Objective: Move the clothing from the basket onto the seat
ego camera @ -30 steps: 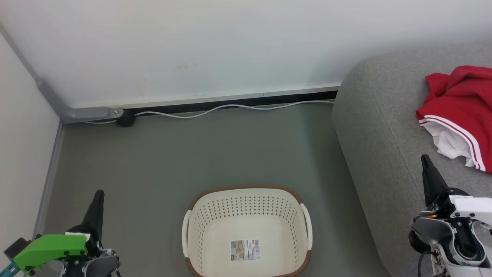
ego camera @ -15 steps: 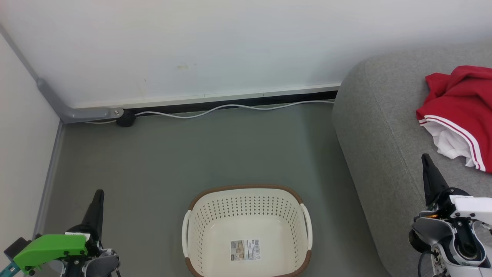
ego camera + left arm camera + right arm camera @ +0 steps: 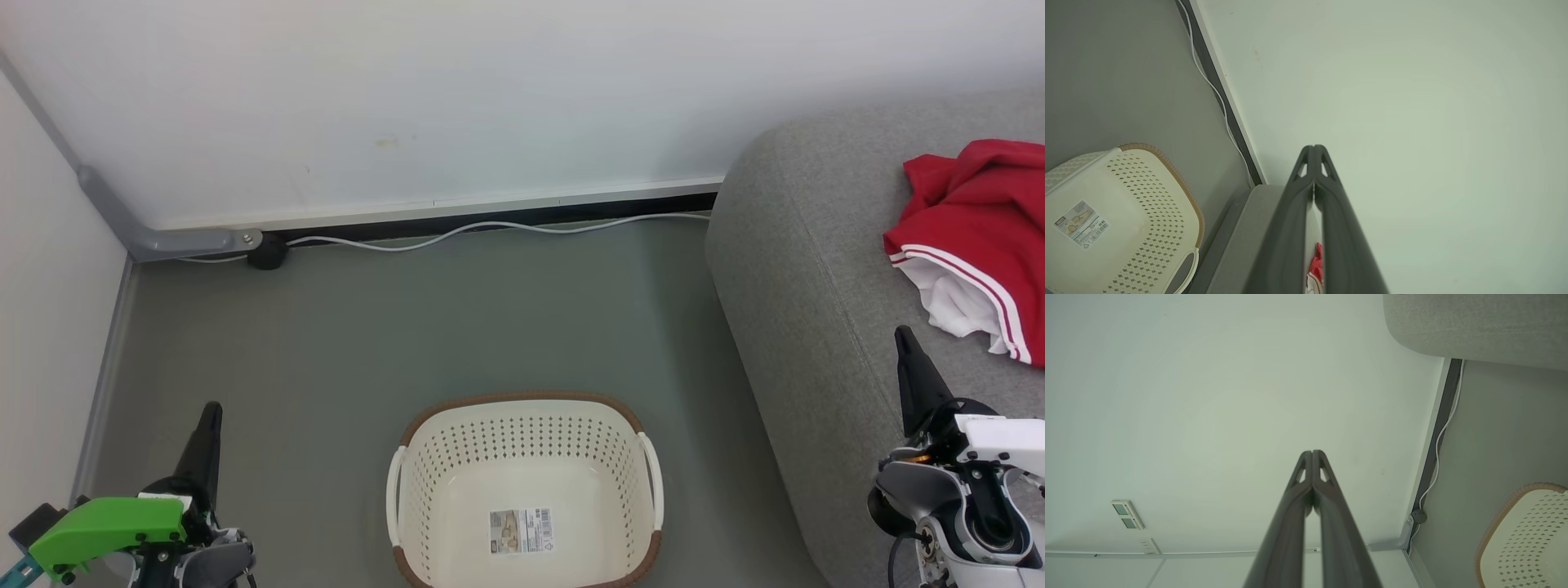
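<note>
One label sticker point(image 3: 521, 531) lies on the bottom of the single cream laundry basket point(image 3: 522, 441); its print and barcode are too small to read. The basket has two white handles point(image 3: 395, 490) and stands near, at centre. One red-and-white garment point(image 3: 971, 220) lies on the grey sofa point(image 3: 808, 310), far right. The left gripper point(image 3: 211, 412) and right gripper point(image 3: 903, 336) each have fingers pressed together on nothing.

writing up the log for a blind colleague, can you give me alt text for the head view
A red and white garment lies crumpled on the grey sofa at the right, while the cream laundry basket stands empty on the grey floor at bottom centre. The left gripper and right gripper sit low in the corners, shut and holding nothing.
</note>
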Controlling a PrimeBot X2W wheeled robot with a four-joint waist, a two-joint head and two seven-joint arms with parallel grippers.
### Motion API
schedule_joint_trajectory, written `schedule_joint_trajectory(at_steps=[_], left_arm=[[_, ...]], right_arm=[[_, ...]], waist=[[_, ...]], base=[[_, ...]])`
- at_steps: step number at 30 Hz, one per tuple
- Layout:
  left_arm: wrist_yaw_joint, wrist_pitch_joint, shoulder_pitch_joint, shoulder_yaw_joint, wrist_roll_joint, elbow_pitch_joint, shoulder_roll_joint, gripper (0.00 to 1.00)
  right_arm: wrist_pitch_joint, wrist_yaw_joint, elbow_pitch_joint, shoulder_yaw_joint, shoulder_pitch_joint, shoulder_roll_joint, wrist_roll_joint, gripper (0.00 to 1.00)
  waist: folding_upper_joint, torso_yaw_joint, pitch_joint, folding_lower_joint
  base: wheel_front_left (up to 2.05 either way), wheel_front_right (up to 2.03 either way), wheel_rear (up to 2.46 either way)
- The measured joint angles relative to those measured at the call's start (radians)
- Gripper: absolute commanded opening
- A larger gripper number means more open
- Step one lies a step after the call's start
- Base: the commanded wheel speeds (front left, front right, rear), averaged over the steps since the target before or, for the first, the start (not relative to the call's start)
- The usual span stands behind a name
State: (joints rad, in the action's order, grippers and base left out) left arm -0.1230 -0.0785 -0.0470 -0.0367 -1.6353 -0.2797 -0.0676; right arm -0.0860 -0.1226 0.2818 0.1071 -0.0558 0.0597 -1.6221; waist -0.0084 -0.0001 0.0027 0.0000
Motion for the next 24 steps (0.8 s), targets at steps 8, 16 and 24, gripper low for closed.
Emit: schedule_joint_trajectory(at_steps=[8,16,24], left_arm=[[0.0,0.0,0.0,0.0,0.0,0.0,0.0,0.0],[0.0,0.0,0.0,-0.001,0.0,-0.001,0.0,0.0],[0.0,0.0,0.0,-0.002,0.0,-0.001,0.001,0.0]], right_arm=[[0.0,0.0,0.0,0.0,0.0,0.0,0.0,0.0],[0.0,0.0,0.0,0.001,0.0,0.0,0.0,0.0],[0.0,0.0,-0.001,0.001,0.0,-0.001,0.0,0.0]], waist=[[0.0,0.0,0.0,0.0],[0.0,0.0,0.0,0.0],[0.0,0.0,0.0,0.0]], base=[[0.0,0.0,0.0],[0.0,0.0,0.0],[0.0,0.0,0.0]])
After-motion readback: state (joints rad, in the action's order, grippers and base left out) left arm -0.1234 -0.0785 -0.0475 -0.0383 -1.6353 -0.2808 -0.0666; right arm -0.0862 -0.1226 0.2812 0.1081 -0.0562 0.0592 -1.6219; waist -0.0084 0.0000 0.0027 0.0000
